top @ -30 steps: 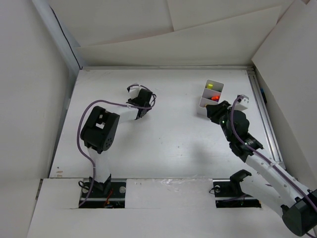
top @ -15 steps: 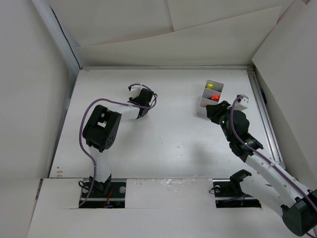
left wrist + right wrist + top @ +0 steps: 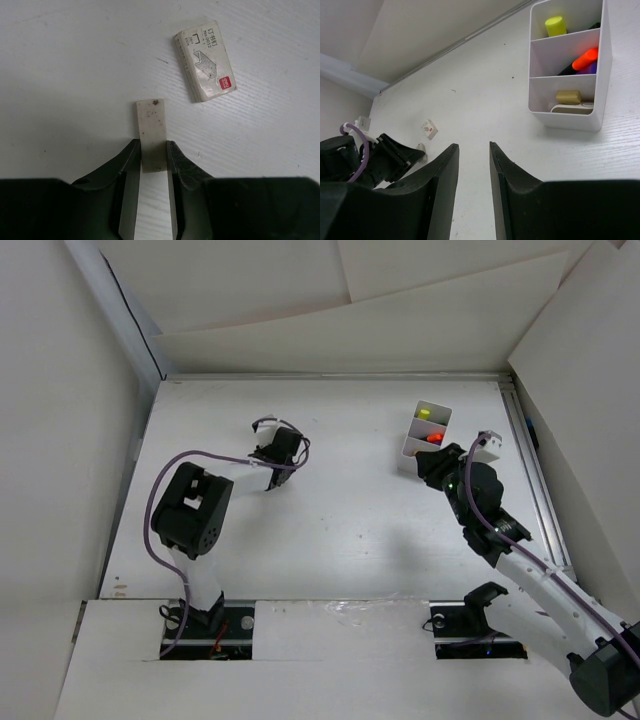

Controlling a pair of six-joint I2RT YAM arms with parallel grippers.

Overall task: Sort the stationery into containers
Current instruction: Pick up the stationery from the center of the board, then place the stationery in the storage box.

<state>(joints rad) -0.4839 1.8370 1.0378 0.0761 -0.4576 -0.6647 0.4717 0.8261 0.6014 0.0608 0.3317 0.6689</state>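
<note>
**Item 1: left gripper** (image 3: 151, 152). Both fingers (image 3: 129, 157) are pressed against the long sides of a pale piece (image 3: 151, 131), a flat, speckled, off-white strip, which is clamped between them. Its far end is left projecting beyond the fingertips, over the white table (image 3: 60, 75). A small staple box (image 3: 205, 60), white with printed lettering and a red mark, is laid flat just beyond and to the right of the strip, apart from it. In the overhead view this gripper is found in the far half of the table, left of the middle.

**Item 2: right gripper** (image 3: 472, 160). The jaws are held apart and nothing is gripped; only bare table is seen in the gap. The gripper is placed near the near end of the container (image 3: 565, 120); contact cannot be told.

**Item 3: container.** A white tub of three compartments in a row is stood toward the far right corner of the table.
- Far compartment: a yellow-capped item (image 3: 555, 25).
- Middle compartment: a dark marker (image 3: 585, 59) with an orange cap, lying slanted, with a purple item (image 3: 592, 68) beside it.
- Near compartment: a small tan block (image 3: 568, 96) above a whitish item (image 3: 572, 107).
</note>
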